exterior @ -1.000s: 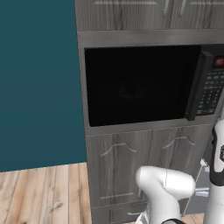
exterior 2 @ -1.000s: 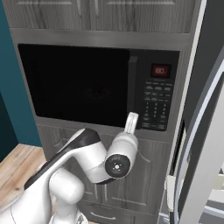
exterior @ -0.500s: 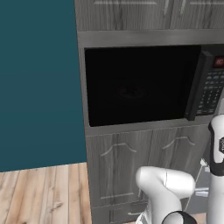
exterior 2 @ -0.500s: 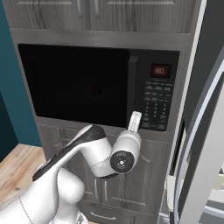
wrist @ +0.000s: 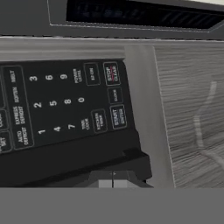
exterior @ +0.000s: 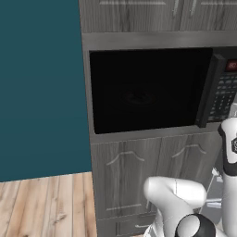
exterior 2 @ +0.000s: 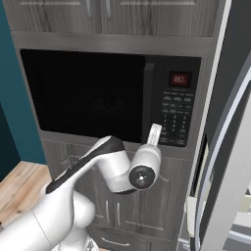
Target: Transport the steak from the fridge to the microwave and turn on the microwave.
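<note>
The black microwave [exterior 2: 88,93] is built into grey wood-grain cabinets, its dark glass door closed beside a thick vertical handle [exterior 2: 149,98]. Its keypad [exterior 2: 176,117] sits under a red display [exterior 2: 179,78]. My gripper [exterior 2: 156,129] is shut, holds nothing, and points at the keypad's lower left corner. In the hand view the keypad [wrist: 65,105] appears rotated and very near, with my gripper [wrist: 113,179] closed just below its edge. The microwave [exterior: 143,90] also faces the left base view. The steak is hidden. The fridge [exterior 2: 230,186] stands at the right with its door open.
Grey cabinet doors [exterior: 139,176] lie below the microwave, and more cabinets [exterior 2: 112,14] sit above it. A teal wall [exterior: 41,83] and wooden floor [exterior: 41,203] are to the left. The open fridge door's curved silver handle [exterior 2: 212,171] hangs close to my arm's right.
My hand has risen slightly and shifted right, closer to the microwave's keypad. The gripper stayed shut and the base has not moved.
</note>
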